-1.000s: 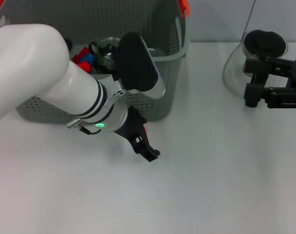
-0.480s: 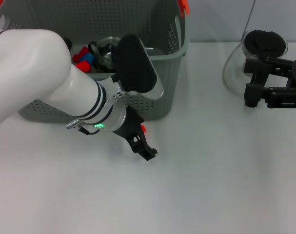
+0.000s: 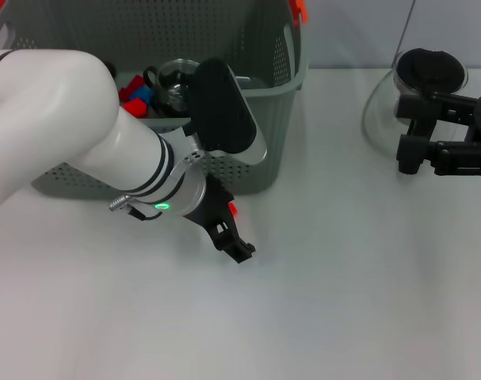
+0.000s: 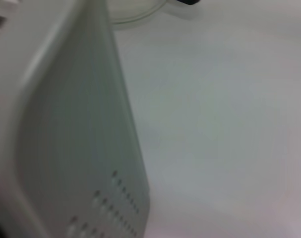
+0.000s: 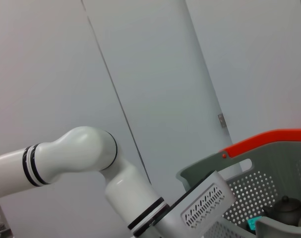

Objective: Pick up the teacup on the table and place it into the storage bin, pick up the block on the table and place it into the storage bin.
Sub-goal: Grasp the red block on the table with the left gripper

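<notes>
The left gripper [image 3: 238, 249], low on the table [image 3: 343, 301] beside the bin [image 3: 248, 170], has barely shifted; its fingers are apart. A red block [image 3: 234, 209] peeks behind it, seemingly unlifted. A teacup [image 3: 173, 83] sits in the bin. The right gripper [image 3: 410, 134] idles.

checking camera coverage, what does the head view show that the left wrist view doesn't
Only the head view shows the left gripper low over the table beside the storage bin, the blocks and dark teaware inside the bin, and the right gripper parked by the glass pot. Only the left wrist view shows the bin's outer wall up close. Both show the bin, the table and part of the glass pot.
</notes>
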`<state>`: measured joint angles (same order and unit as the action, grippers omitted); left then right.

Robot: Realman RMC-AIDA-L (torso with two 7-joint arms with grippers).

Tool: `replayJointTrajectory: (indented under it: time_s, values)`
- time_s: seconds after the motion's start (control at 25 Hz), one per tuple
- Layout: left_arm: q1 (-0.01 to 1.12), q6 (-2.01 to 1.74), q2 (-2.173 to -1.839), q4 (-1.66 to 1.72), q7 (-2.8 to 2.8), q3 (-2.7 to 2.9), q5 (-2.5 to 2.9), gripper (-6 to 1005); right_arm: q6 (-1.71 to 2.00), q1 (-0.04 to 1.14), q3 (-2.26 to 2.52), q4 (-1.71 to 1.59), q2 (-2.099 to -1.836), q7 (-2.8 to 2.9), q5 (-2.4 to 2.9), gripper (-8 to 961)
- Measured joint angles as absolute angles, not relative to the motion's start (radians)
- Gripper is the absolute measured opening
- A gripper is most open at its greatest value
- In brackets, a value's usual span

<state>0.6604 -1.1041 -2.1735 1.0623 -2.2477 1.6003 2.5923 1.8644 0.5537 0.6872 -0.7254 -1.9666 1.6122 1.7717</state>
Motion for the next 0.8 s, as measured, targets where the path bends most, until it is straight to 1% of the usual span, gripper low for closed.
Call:
replayJointTrajectory:
  time_s: [0.8]
  values:
    - [0.651,-1.115,-2.175,1.071,-2.249,1.635,2.585,950,1.865,0.554,0.687,-0.721,-1.967,1.612,1.775,944]
